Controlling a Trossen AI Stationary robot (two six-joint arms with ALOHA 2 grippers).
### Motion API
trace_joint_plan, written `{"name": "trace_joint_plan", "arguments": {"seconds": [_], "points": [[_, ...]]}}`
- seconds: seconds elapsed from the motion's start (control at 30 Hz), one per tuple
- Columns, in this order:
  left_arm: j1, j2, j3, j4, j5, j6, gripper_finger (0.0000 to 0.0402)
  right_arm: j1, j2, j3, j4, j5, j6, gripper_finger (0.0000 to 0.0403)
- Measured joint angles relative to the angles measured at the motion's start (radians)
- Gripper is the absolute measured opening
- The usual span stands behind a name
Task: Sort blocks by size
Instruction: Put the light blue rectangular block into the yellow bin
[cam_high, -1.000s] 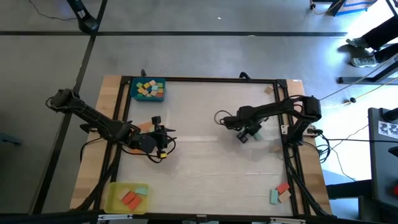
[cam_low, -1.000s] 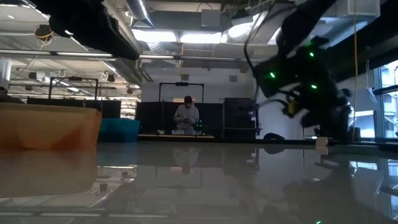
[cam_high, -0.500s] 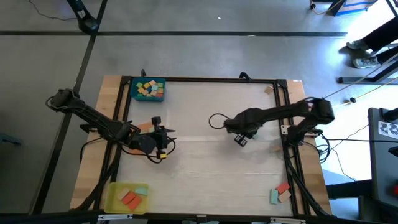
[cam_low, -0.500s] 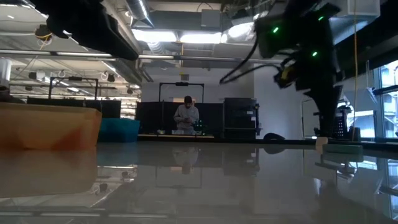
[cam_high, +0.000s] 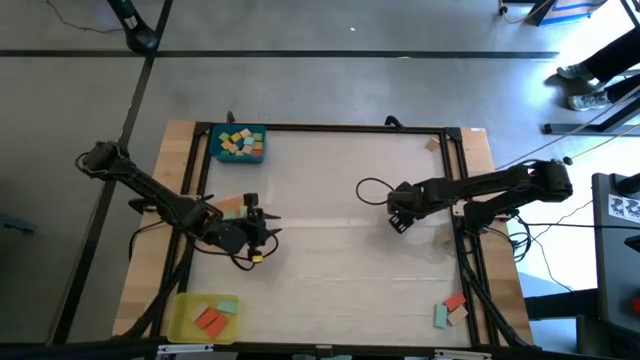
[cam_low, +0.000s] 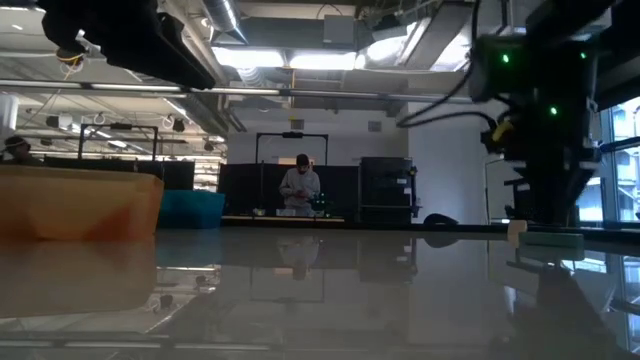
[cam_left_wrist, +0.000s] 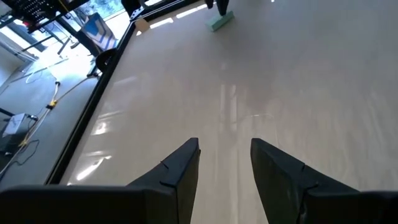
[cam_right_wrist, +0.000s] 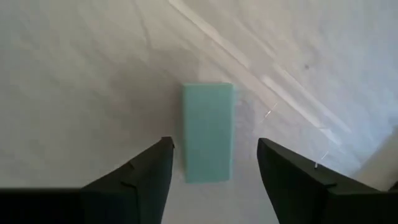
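A tray (cam_high: 258, 133) holding a heap of blocks (cam_high: 239, 143) sits at the table's (cam_high: 330, 270) far left corner, and another tray (cam_high: 185, 318) with three blocks (cam_high: 212, 315) at the near left corner. Three more blocks (cam_high: 450, 311) lie loose at the near right. One long block (cam_right_wrist: 208, 132) lies flat on the table right of centre, between the right gripper's (cam_right_wrist: 211, 163) parted fingers. The left gripper (cam_high: 262, 222) hangs left of centre.

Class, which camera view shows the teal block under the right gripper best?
The right wrist view: the teal block lies flat on the table between the open right gripper fingers. The left wrist view shows it small and far off; the high view hides it.
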Motion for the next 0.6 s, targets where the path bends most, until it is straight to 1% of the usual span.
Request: {"name": "trace_joint_plan", "arguments": {"seconds": [0.13, 0.2, 0.3, 0.4, 0.5, 0.6], "points": [[0.001, 0.000, 0.000, 0.000, 0.000, 0.000, 0.0133, -0.016, -0.001, -0.076, 0.069, 0.001, 0.006, 0.0236], [0.001, 0.000, 0.000, 0.001, 0.000, 0.000, 0.0133, -0.015, -0.001, -0.106, 0.133, -0.012, 0.006, 0.0236], [0.001, 0.000, 0.000, 0.002, 0.000, 0.000, 0.0133, -0.015, -0.004, -0.134, 0.198, -0.046, -0.003, 0.0236], [0.001, 0.000, 0.000, 0.003, 0.000, 0.000, 0.0133, -0.015, -0.004, -0.146, 0.218, -0.052, -0.013, 0.0235], [0.002, 0.000, 0.000, 0.005, 0.000, 0.001, 0.0133, -0.015, -0.004, -0.148, 0.224, -0.054, -0.023, 0.0218], [0.002, 0.000, 0.000, 0.014, 0.000, 0.034, 0.0133, -0.015, -0.004, -0.149, 0.235, -0.054, -0.053, 0.0182]]}}
